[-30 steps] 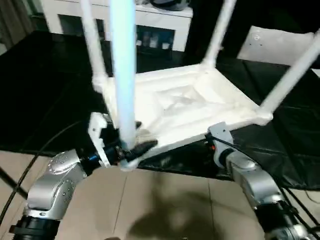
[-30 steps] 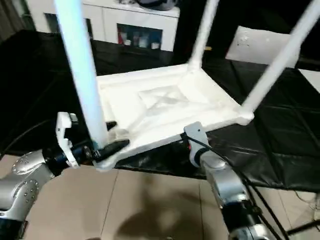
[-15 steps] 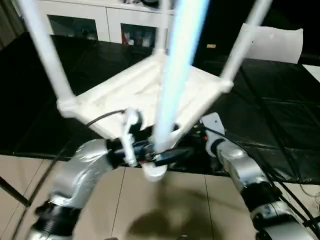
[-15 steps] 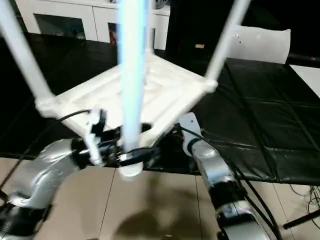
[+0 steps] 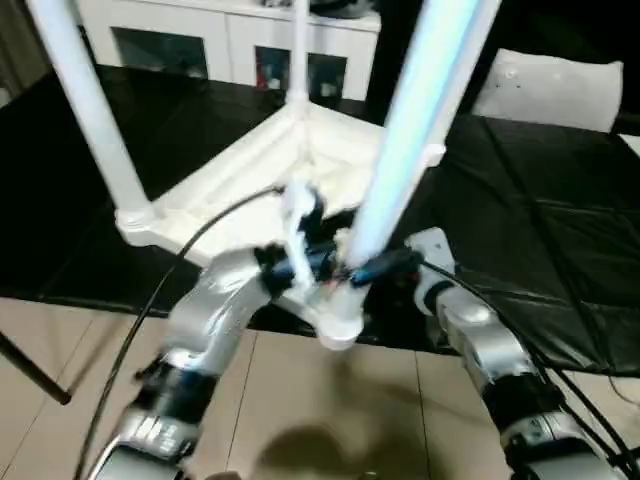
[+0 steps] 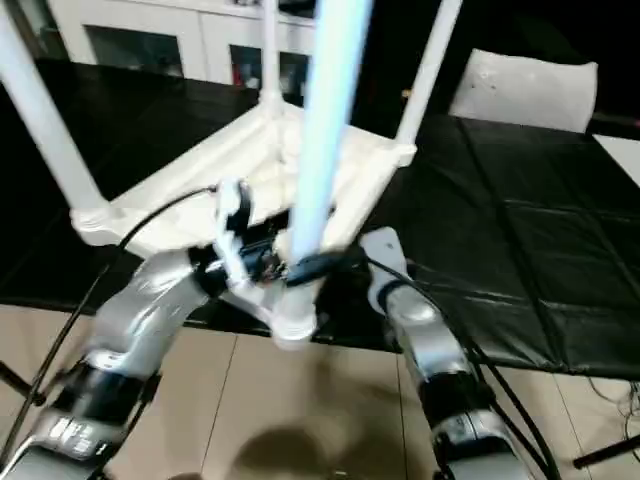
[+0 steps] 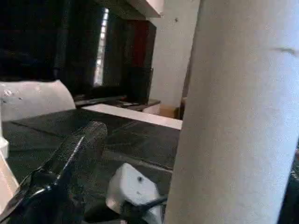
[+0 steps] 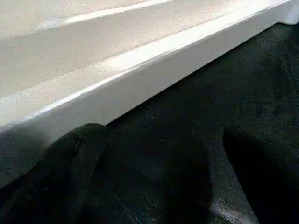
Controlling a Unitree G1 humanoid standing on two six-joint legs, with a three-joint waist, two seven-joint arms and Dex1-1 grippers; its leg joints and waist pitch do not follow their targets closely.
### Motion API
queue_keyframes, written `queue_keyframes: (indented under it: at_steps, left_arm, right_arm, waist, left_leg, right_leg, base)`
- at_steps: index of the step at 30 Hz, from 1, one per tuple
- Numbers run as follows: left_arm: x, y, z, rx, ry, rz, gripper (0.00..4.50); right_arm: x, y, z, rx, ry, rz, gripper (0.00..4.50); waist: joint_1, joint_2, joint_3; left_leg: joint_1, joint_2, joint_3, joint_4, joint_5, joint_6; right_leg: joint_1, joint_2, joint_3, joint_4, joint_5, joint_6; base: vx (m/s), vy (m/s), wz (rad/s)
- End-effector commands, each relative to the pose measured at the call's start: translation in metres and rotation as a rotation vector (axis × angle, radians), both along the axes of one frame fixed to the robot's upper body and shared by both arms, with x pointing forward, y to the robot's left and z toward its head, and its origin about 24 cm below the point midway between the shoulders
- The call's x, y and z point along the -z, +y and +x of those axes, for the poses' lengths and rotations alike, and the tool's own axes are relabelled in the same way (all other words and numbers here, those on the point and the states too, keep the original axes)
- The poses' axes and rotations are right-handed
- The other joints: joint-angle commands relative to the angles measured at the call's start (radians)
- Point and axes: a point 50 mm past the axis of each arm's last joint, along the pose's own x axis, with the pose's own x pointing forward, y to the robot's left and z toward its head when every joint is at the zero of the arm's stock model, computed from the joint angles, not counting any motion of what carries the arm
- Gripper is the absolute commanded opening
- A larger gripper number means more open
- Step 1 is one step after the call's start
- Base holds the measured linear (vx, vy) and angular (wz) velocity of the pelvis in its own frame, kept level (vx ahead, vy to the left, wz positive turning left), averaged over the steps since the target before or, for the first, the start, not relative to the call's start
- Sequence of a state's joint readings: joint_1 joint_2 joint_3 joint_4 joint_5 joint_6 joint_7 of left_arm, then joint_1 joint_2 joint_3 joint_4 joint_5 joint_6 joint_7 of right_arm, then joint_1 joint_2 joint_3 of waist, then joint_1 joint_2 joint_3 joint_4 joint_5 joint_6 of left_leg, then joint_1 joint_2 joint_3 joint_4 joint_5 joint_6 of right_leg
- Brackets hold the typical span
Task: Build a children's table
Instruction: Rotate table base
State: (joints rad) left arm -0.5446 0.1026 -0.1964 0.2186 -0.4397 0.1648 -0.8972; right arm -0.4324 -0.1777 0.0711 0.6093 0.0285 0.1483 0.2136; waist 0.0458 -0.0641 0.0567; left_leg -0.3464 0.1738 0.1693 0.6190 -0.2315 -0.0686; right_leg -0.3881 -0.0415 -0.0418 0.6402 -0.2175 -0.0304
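The children's table [image 5: 240, 185] lies upside down on the black-covered surface, its white legs pointing up. Its nearest corner socket [image 5: 338, 325] hangs out past the front edge. My left gripper [image 5: 350, 270] is open around the base of the nearest leg [image 5: 410, 130]. One black finger [image 5: 388, 265] shows to the right of that leg. In the left wrist view the leg [image 7: 233, 116] stands beside one finger [image 7: 79, 149] with a gap between them. My right gripper [image 8: 163, 140] is open, low beside the tabletop's white rim [image 8: 140, 65], holding nothing.
A white cabinet with glass doors [image 5: 200, 40] stands at the back. A white panel [image 5: 550, 85] stands upright by the black cover [image 5: 540, 230] at the back right. Tiled floor [image 5: 300, 420] is below the front edge. A black cable [image 5: 200, 235] loops over my left forearm.
The table has turned on the black cover, and its near corner with the nearest leg has swung rightwards. My left arm went across with that leg. The right arm has barely moved.
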Motion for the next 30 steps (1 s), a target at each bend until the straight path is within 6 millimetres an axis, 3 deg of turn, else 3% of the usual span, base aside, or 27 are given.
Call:
queue_keyframes:
  at_steps: [1, 4, 5, 6, 8, 11, 13, 17, 18, 23, 25, 26, 28, 30]
  left_arm:
    - [-0.006, -0.004, 0.017, -0.072, -0.056, 0.025, 4.46]
    - [-0.010, -0.006, 0.034, -0.145, -0.101, 0.062, 4.46]
    - [-0.011, -0.009, 0.044, -0.197, -0.124, 0.115, 4.46]
    - [-0.011, -0.010, 0.048, -0.226, -0.135, 0.140, 4.46]
    - [-0.012, -0.011, 0.054, -0.293, -0.166, 0.191, 4.46]
    - [-0.015, -0.014, 0.059, -0.343, -0.174, 0.191, 4.46]
    - [-0.016, -0.015, 0.059, -0.340, -0.166, 0.176, 4.46]
    - [-0.010, -0.022, 0.049, -0.233, -0.132, 0.062, 4.46]
    - [-0.007, -0.021, 0.045, -0.216, -0.118, 0.042, 4.46]
    - [0.016, -0.002, 0.022, -0.215, -0.027, 0.015, 4.46]
    - [0.025, 0.011, 0.012, -0.249, 0.004, 0.018, 4.46]
    - [0.029, 0.020, 0.005, -0.266, 0.025, 0.023, 4.46]
    - [0.032, 0.028, -0.002, -0.274, 0.040, 0.029, 4.46]
    - [0.035, 0.045, -0.014, -0.334, 0.068, 0.026, 4.46]
  right_arm:
    - [-0.009, -0.018, -0.001, 0.065, -0.051, 0.002, 4.50]
    - [-0.011, -0.031, -0.007, 0.104, -0.072, -0.004, 4.50]
    - [-0.012, -0.038, -0.012, 0.124, -0.079, -0.008, 4.50]
    - [-0.012, -0.040, -0.013, 0.129, -0.081, -0.009, 4.50]
    - [-0.012, -0.044, -0.017, 0.138, -0.084, -0.012, 4.50]
    - [-0.012, -0.048, -0.023, 0.143, -0.087, -0.014, 4.50]
    - [-0.013, -0.049, -0.025, 0.145, -0.089, -0.015, 4.50]
    - [-0.023, -0.052, -0.035, 0.161, -0.119, 0.004, 4.50]
    - [-0.026, -0.051, -0.037, 0.157, -0.129, 0.017, 4.50]
    - [-0.038, -0.045, -0.047, 0.139, -0.164, 0.068, 4.50]
    - [-0.042, -0.043, -0.052, 0.142, -0.170, 0.087, 4.50]
    - [-0.045, -0.041, -0.055, 0.143, -0.173, 0.103, 4.50]
    - [-0.047, -0.040, -0.058, 0.144, -0.173, 0.111, 4.50]
    - [-0.052, -0.034, -0.063, 0.131, -0.177, 0.149, 4.50]
  waist:
    - [0.003, 0.003, -0.059]
    - [0.011, 0.001, -0.060]
    - [0.011, -0.003, -0.058]
    - [0.013, -0.006, -0.056]
    - [0.011, -0.005, -0.056]
    - [0.006, -0.003, -0.057]
    - [0.007, -0.006, -0.061]
    - [0.013, 0.000, -0.063]
    - [0.016, -0.003, -0.063]
    - [0.015, 0.000, -0.066]
    - [0.013, 0.007, -0.060]
    - [0.009, 0.006, -0.056]
    - [0.007, 0.010, -0.051]
    - [0.005, 0.018, -0.048]
  left_leg:
    - [0.004, 0.051, -0.008, -0.074, -0.044, 0.021]
    - [0.006, 0.051, -0.010, -0.076, -0.045, 0.027]
    - [-0.003, 0.052, -0.015, -0.079, -0.061, 0.020]
    - [-0.005, 0.048, -0.013, -0.079, -0.082, 0.019]
    - [-0.005, 0.050, -0.017, -0.080, -0.099, 0.015]
    - [-0.008, 0.050, -0.017, -0.078, -0.092, 0.027]
    - [-0.009, 0.052, -0.016, -0.076, -0.061, 0.045]
    - [-0.007, 0.055, -0.016, -0.075, -0.026, 0.070]
    - [-0.008, 0.056, -0.015, -0.074, -0.012, 0.082]
    - [-0.010, 0.061, -0.014, -0.073, -0.017, 0.103]
    - [-0.006, 0.067, -0.013, -0.078, -0.058, 0.089]
    - [-0.008, 0.068, -0.013, -0.082, -0.077, 0.083]
    - [-0.004, 0.065, -0.012, -0.086, -0.131, 0.050]
    - [-0.003, 0.068, -0.015, -0.091, -0.163, 0.025]
  right_leg:
    - [0.052, -0.093, 0.062, -0.080, -0.050, -0.184]
    - [0.053, -0.092, 0.061, -0.082, -0.047, -0.172]
    - [0.060, -0.098, 0.059, -0.082, -0.082, -0.163]
    - [0.058, -0.096, 0.059, -0.096, -0.148, -0.133]
    - [0.058, -0.099, 0.057, -0.097, -0.200, -0.119]
    - [0.053, -0.100, 0.057, -0.099, -0.200, -0.132]
    - [0.055, -0.102, 0.057, -0.092, -0.136, -0.163]
    - [0.057, -0.103, 0.057, -0.084, -0.033, -0.205]
    - [0.059, -0.104, 0.058, -0.079, 0.023, -0.221]
    - [0.059, -0.105, 0.057, -0.072, 0.054, -0.245]
    - [0.052, -0.104, 0.057, -0.078, 0.000, -0.240]
    - [0.050, -0.103, 0.057, -0.082, -0.030, -0.234]
    - [0.043, -0.098, 0.058, -0.094, -0.155, -0.194]
    - [0.039, -0.098, 0.059, -0.097, -0.211, -0.172]
  base:
    - [0.000, 0.000, 0.00]
    - [0.000, 0.000, 0.00]
    - [0.000, 0.000, 0.00]
    - [0.000, 0.000, 0.00]
    - [0.000, 0.000, 0.00]
    - [0.000, 0.000, 0.00]
    - [0.000, 0.000, 0.00]
    - [0.000, 0.000, 0.00]
    - [0.000, 0.000, 0.00]
    - [0.000, 0.000, 0.00]
    - [0.000, 0.000, 0.00]
    - [0.000, 0.000, 0.00]
    - [0.000, 0.000, 0.00]
    - [0.000, 0.000, 0.00]
